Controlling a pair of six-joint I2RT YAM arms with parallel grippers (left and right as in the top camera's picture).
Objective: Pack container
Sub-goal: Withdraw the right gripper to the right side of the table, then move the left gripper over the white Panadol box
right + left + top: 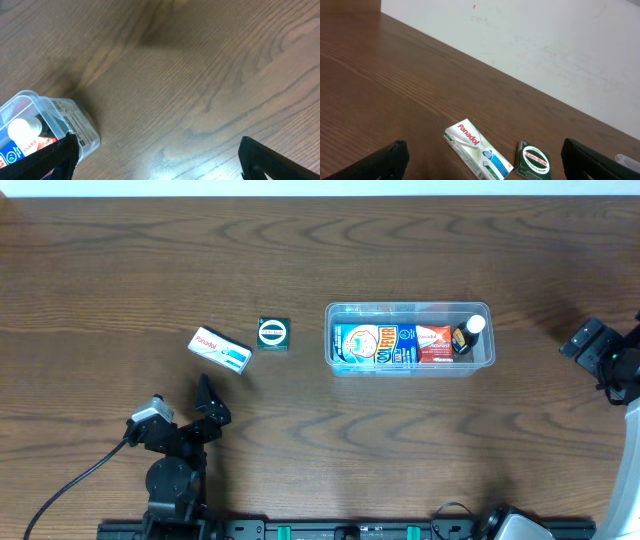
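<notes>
A dark brown wood-grain table [90,280] fills the overhead view, its far edge meeting a plain white wall [545,40]. At the near left, a black cable [70,483] runs to the left arm. The left gripper [213,402] hangs over bare wood with its fingers spread wide and nothing between them.

Just beyond it lies a flat white Panadol box with a blue-green end [221,349], angled. Near its right stands a small dark green square Zam-Buk box [273,333], not touching it.

Right of centre sits the clear plastic rectangular container [408,305], long side parallel to the far edge. It holds a blue carton [374,345], a red-and-white small box [434,343] and a dark bottle with a white cap [468,333].

Open wood lies on every side of the container. The right gripper [157,150] is beside the container's right end, at the table's right edge, jaws wide apart and empty. A black rail [350,530] lines the near edge.
</notes>
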